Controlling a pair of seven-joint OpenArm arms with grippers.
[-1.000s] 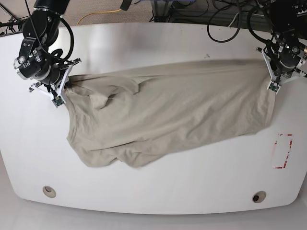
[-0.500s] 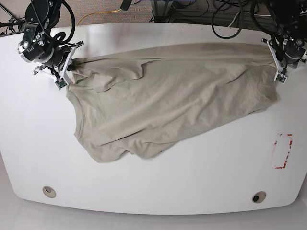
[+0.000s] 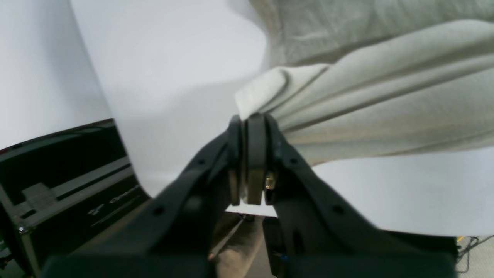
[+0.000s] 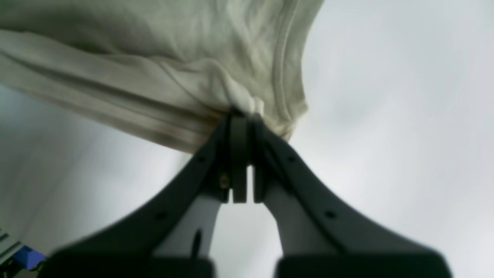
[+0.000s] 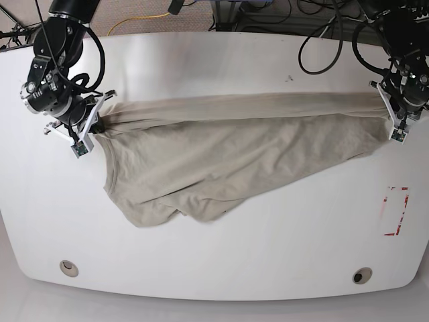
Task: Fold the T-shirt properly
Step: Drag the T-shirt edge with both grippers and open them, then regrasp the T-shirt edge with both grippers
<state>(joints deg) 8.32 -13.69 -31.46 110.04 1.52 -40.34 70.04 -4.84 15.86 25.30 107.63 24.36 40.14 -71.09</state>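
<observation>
Both grippers clenched on the T-shirt [image 5: 221, 154], one at each end of its upper edge. In the left wrist view, left gripper [image 3: 251, 127] pinched tight on a bunched corner of cloth, folds fanning out rightward and upward from the fingertips [image 3: 255, 133]. In the right wrist view, right gripper [image 4: 243, 119] likewise shut on a gathered knot of fabric beside a stitched hem, cloth spreading up and to the left of the fingers [image 4: 238, 131]. Compared with half a second ago: top edge now pulled into a straight taut band between the two pinch points, no longer bowed upward; both grips lower on the table [image 5: 214, 261]; lower part of the shirt lying much as before, draped below and between the fingers, with its rumpled hem trailing toward the table's front.
</observation>
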